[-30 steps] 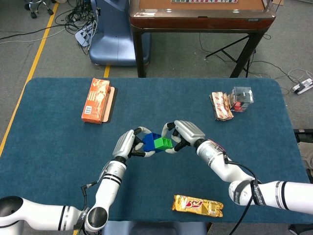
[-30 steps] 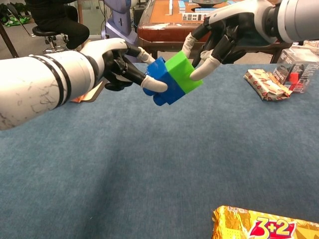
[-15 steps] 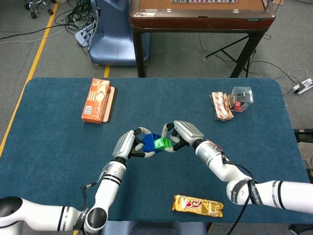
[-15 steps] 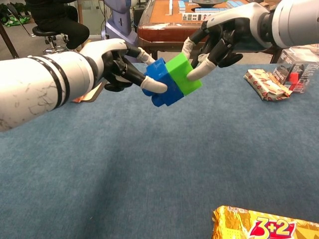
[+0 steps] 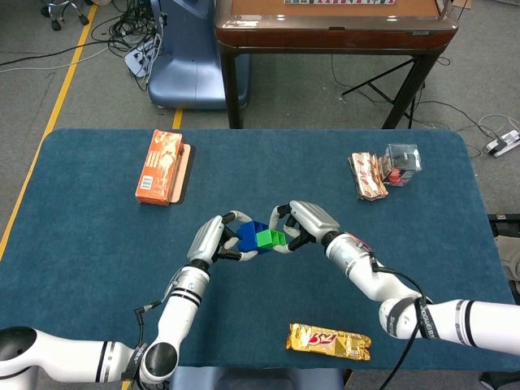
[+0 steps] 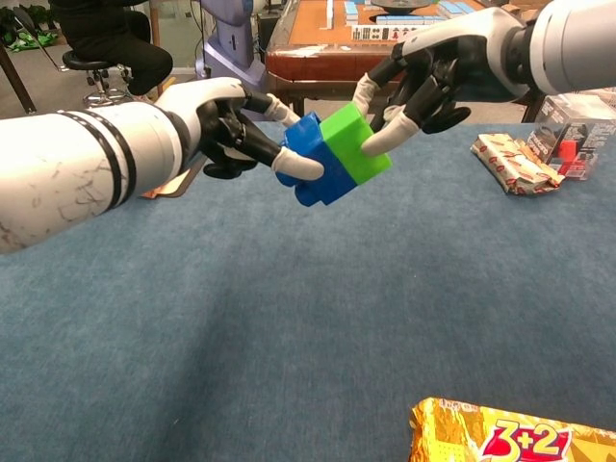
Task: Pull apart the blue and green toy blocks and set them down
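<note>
The blue block [image 6: 313,162] and the green block [image 6: 352,144] are still joined, held in the air above the blue table [image 5: 97,244]. My left hand [image 6: 226,125] pinches the blue block from the left. My right hand [image 6: 433,72] pinches the green block from the right and above. In the head view the blue block [image 5: 249,236] and green block [image 5: 269,238] sit between my left hand [image 5: 210,237] and right hand [image 5: 305,221], near the table's middle.
An orange box [image 5: 159,166] lies at the back left. A wrapped snack [image 5: 368,175] and a small clear box [image 5: 402,162] are at the back right. A yellow snack bar [image 5: 328,341] lies near the front edge. A brown table [image 5: 333,24] stands behind.
My right hand shifted slightly on the green block; the joined blocks stay in the same place, still together.
</note>
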